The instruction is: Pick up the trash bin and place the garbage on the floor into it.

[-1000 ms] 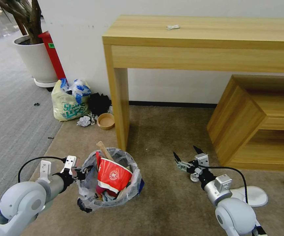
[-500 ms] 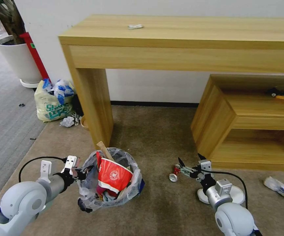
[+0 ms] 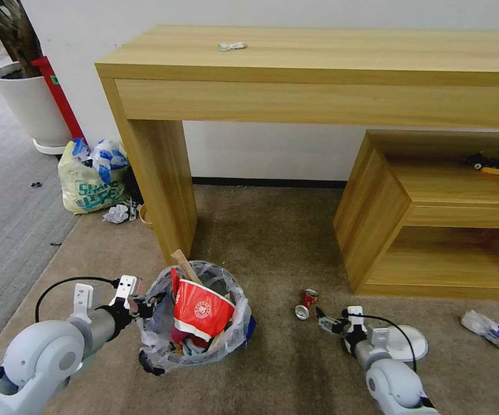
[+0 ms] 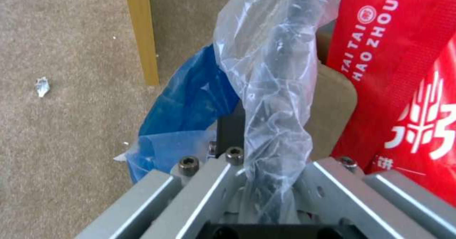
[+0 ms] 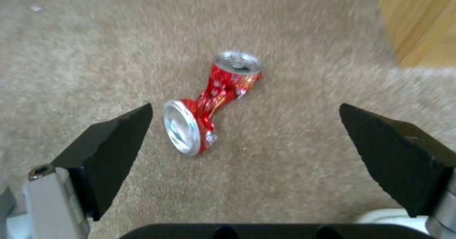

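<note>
Carpet point(image 3: 272, 230) runs under a wooden desk point(image 3: 318, 63) against the wall. Bin point(image 3: 194, 320) stands before the desk leg, packed with a red cup point(image 3: 200, 311); left gripper point(image 3: 145, 304) is clamped on its bag-lined rim. Slipper point(image 3: 402, 341) lies beside the right arm. Right gripper point(image 5: 247, 139) hangs spread wide, empty, near the crushed can point(image 5: 213, 98).

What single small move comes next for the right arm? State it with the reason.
Probably ease the right gripper forward and down to straddle the crushed can: its jaws are open, the can lies on the carpet just ahead, untouched. The left gripper holds the trash bin.
</note>
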{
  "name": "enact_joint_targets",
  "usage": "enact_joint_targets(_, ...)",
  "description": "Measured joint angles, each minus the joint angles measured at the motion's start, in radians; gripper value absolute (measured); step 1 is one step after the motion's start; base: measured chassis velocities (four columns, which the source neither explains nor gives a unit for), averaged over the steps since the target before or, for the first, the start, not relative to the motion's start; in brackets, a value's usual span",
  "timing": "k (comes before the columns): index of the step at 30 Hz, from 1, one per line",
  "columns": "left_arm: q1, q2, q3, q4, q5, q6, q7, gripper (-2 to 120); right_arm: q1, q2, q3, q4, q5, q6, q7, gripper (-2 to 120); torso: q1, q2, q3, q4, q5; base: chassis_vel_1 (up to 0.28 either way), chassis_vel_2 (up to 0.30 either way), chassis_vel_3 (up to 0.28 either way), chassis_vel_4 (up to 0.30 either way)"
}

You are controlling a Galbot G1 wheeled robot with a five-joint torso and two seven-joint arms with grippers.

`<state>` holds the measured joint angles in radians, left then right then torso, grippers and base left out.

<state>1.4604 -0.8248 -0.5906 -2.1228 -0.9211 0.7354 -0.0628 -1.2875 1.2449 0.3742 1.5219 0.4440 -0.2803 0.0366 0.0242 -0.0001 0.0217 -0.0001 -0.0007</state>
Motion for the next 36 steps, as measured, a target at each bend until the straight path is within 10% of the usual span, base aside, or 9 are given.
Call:
enact_joint_targets(14,-0.009,-0.009,0.004,0.019,0.004,0.0,-0.001,0,0.193,0.094,-0.134,-0.142,0.08,-0.146,0.238,94,0.0,0.0,0.0,0.0,0.0001,0.0,0.0,0.0,0.0)
enact_joint_targets(36,-0.01,-0.009,0.004,0.018,0.003,0.0,0.006,0,0.299,0.14,-0.156,-0.288,0.136,-0.221,0.316,82,0.0,0.0,0.0,0.0001,0.0003,0.0,0.0,0.0,0.0)
